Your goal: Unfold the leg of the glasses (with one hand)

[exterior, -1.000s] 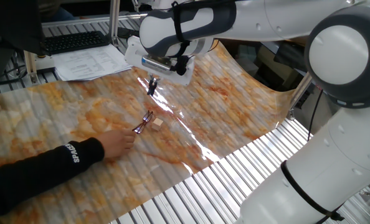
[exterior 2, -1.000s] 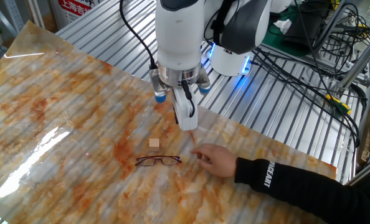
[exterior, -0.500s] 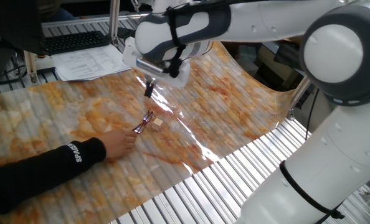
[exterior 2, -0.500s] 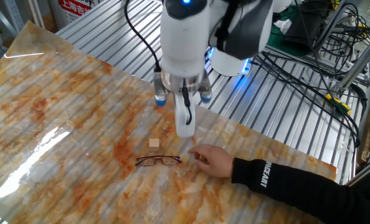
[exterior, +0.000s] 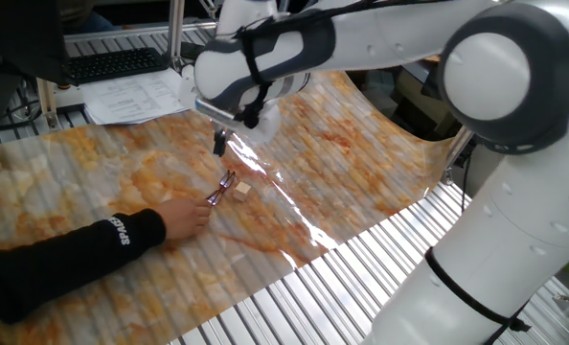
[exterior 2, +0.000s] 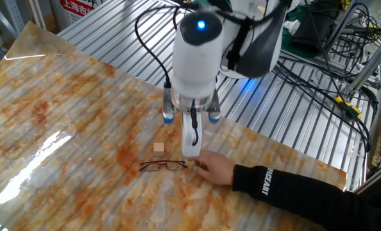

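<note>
Nearest, a person's hand [exterior 2: 211, 168] in a dark sleeve rests on the desk [exterior 2: 62, 167], fingertips just beside one end of the glasses [exterior 2: 163, 165], probably steadying them. These lie flat on the marbled sheet with the leg [exterior: 216, 195] seemingly folded against the frame, so the unfolding looks not yet begun. Just behind them sits a small wooden cube [exterior 2: 158, 147], apart from the frame. Above hangs the tool [exterior 2: 192, 144], pointing down near the hand's end of the glasses; its fingers look close together and hold nothing, though I cannot tell for sure.
</note>
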Motion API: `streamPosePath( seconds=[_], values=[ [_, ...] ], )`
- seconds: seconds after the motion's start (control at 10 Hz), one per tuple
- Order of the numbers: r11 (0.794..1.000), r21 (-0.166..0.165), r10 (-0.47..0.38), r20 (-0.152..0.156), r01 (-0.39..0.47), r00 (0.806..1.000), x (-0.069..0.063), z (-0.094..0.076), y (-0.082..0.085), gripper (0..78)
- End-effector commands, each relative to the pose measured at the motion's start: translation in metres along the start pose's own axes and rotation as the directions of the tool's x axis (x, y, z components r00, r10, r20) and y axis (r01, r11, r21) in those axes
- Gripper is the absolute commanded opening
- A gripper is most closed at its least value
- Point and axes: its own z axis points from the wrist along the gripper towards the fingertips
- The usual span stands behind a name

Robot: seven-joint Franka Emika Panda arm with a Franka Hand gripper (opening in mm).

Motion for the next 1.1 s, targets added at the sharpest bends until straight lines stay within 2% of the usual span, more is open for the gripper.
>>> streamPosePath(
  seconds=[0.1, 0.2, 0.5, 0.7, 0.8, 1.1],
  values=[
    [1.0, 0.0, 0.012, 0.011, -0.012, 1.0, 0.005, 0.014, 0.004, 0.0],
    [1.0, -0.002, 0.011, 0.014, -0.011, 1.0, 0.007, 0.023, 0.004, 0.0],
    [1.0, -0.006, 0.005, 0.06, -0.005, 0.998, 0.011, 0.046, 0.005, 0.0],
    [1.0, -0.007, 0.007, 0.068, -0.006, 0.998, 0.012, 0.057, 0.005, 0.0],
    [1.0, -0.007, 0.007, 0.068, -0.007, 0.998, 0.012, 0.057, 0.005, 0.0],
    [1.0, -0.009, 0.0, 0.064, 0.001, 0.998, -0.001, 0.069, 0.007, 0.0]
  ],
)
